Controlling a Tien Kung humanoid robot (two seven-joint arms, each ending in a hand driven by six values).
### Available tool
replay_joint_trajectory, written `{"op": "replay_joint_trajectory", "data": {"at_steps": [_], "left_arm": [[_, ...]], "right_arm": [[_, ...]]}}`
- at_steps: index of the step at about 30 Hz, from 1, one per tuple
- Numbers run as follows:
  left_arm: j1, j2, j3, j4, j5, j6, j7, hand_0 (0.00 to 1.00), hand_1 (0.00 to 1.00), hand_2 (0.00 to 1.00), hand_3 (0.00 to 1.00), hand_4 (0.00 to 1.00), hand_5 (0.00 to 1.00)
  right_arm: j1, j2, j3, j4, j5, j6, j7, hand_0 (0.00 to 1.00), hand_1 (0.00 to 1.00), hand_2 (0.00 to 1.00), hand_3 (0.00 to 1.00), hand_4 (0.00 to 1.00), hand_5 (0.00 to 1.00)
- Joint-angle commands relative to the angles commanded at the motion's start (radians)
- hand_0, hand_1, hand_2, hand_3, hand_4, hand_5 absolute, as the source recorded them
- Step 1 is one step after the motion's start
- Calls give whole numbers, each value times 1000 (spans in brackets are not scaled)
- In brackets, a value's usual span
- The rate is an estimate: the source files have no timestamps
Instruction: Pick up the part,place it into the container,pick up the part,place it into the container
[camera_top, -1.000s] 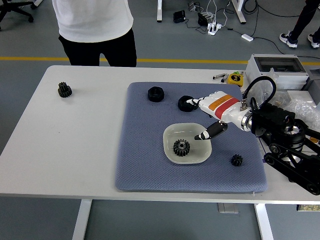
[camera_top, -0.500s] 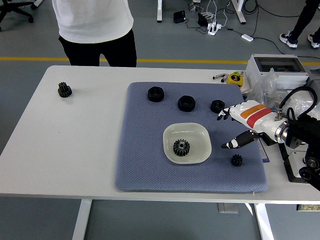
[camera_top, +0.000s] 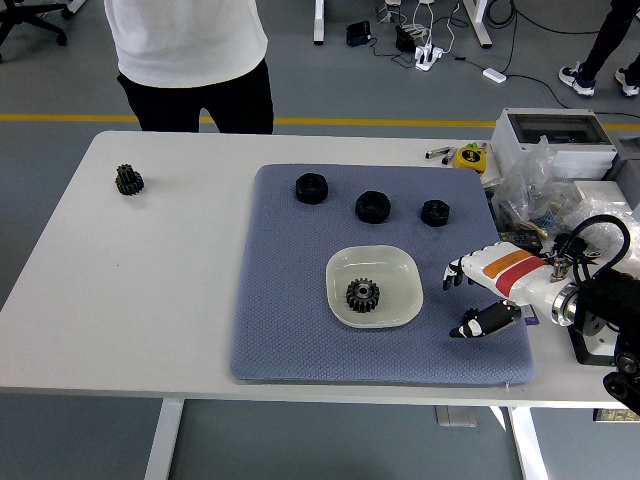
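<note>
Fingers (camera_top: 455, 272) of the right hand (camera_top: 482, 292) are spread and loose, gripping nothing that shows, with the thumb stretched out below them; the hand hangs low over the right part of the blue mat (camera_top: 290, 300), near its front right corner. The small gear seen by that corner cannot be made out here, as the hand covers the spot. Just left of the hand sits the white dish (camera_top: 398, 268), apart from it, with one black gear (camera_top: 362, 294) lying flat inside. Farther back on the mat, three black nuts stand in a row: one at the left (camera_top: 311, 187), one in the middle (camera_top: 373, 206), and a smaller one at the right (camera_top: 434, 212), all clear of the dish and of each other. Well off the mat, near the far left corner of the white table (camera_top: 150, 290), lies another black gear (camera_top: 128, 179). A grey box (camera_top: 555, 135) and crumpled plastic bags (camera_top: 545, 195) crowd the table's right end behind the arm. A person (camera_top: 188, 60) in a white top and dark trousers stands at the far side; no hands of theirs show.
</note>
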Motion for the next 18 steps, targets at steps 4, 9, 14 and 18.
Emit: {"op": "replay_joint_trajectory", "data": {"at_steps": [4,9,14,18], "left_arm": [[1,-1,-2,0,3,-1,1,635,620,608,554,592,505],[2,-3,-6,-2,12,-3,4,636,620,609,554,593,506],[1,-5,-1,-4,9,-5,2,636,620,609,554,593,506],[3,-7,1,-4,6,-5,1,635,619,608,554,593,506]], "right_arm": [[-17,3,-3,-33,6,-16,3,286,456,535,562,998,352],[-21,16,-15,-82,27,-44,9,269,447,528,550,998,338],[-27,32,-6,-128,27,-63,11,269,447,528,550,998,338],[-30,31,0,-136,33,-75,13,214,436,516,522,979,332]]}}
